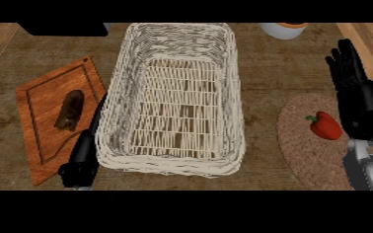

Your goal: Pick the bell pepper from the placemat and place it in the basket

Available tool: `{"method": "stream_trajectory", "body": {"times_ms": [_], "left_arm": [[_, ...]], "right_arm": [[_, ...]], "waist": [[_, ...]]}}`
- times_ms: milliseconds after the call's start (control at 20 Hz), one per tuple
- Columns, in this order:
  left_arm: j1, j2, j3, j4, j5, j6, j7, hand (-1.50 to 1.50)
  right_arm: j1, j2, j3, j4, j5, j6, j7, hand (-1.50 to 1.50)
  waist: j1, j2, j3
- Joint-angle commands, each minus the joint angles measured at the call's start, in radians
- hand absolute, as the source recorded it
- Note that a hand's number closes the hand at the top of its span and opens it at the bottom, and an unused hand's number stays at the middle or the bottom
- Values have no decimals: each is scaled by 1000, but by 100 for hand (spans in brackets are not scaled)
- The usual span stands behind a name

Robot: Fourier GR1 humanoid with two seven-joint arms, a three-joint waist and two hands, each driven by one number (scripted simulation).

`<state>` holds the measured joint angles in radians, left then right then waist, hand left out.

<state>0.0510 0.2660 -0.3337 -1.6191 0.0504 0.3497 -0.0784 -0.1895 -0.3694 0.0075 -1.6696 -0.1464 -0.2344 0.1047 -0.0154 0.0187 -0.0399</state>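
Observation:
A red bell pepper (325,125) with a green stem lies on a round woven placemat (306,153) at the right. My right hand (351,86) stands just right of and beyond the pepper, fingers straight and pointing away, not touching it. A large white wicker basket (124,103) fills the middle of the counter with nothing inside. My left hand (79,170) shows at the lower left, against the basket's near-left corner, fingers straight with nothing in them.
A wooden cutting board (44,103) at the left carries a dark oblong item (70,110). A white cup or bowl (282,29) stands at the back right, and a black object (62,28) at the back left.

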Motion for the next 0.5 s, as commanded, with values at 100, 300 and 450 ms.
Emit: {"method": "stream_trajectory", "body": {"times_ms": [100, 300, 450], "left_arm": [[-92, 77, 40, -1, -35, -34, 3, 0], [-95, 103, 61, 1, -43, -33, -11, 0], [-158, 171, 96, 5, -28, -95, 22, 0]], "right_arm": [[-33, -29, 197, -33, -130, 362, -46, 150], [39, 226, 32, -26, -388, 179, -108, 150], [106, 38, 460, -113, -399, 740, -48, 150]], "waist": [[48, -12, 45], [-36, -4, 88], [28, -17, 47]]}}
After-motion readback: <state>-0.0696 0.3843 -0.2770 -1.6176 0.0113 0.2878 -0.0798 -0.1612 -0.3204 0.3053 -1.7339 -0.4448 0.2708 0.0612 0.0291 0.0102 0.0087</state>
